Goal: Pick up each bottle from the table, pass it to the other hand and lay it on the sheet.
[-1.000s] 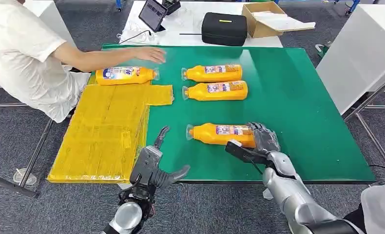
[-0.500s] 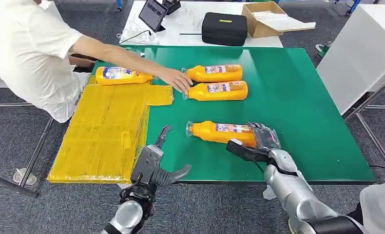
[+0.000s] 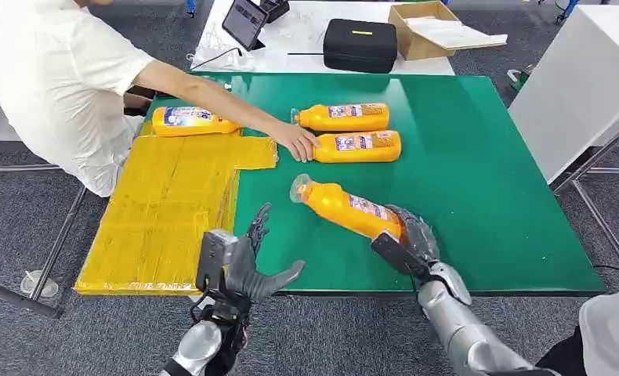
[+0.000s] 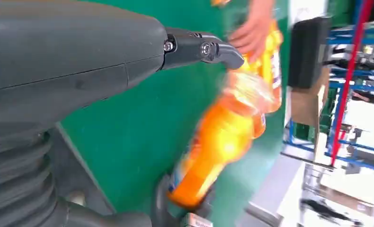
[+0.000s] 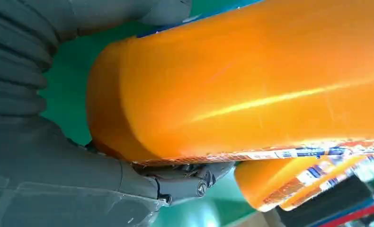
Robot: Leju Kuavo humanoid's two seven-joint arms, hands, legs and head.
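Gripping orange bottle [image 3: 345,208] base, right hand [image 3: 408,239]; left hand [image 3: 240,262] spread, empty.

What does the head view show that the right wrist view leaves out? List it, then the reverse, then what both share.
Head view alone: the yellow sheet, a person's hand on an orange plastic bottle lying on the green table, the black case, the open left hand.

Right wrist view alone: the held bottle's flat base close up, the right hand's thumb along its upper edge.

Both: the right hand gripping the tilted orange bottle.
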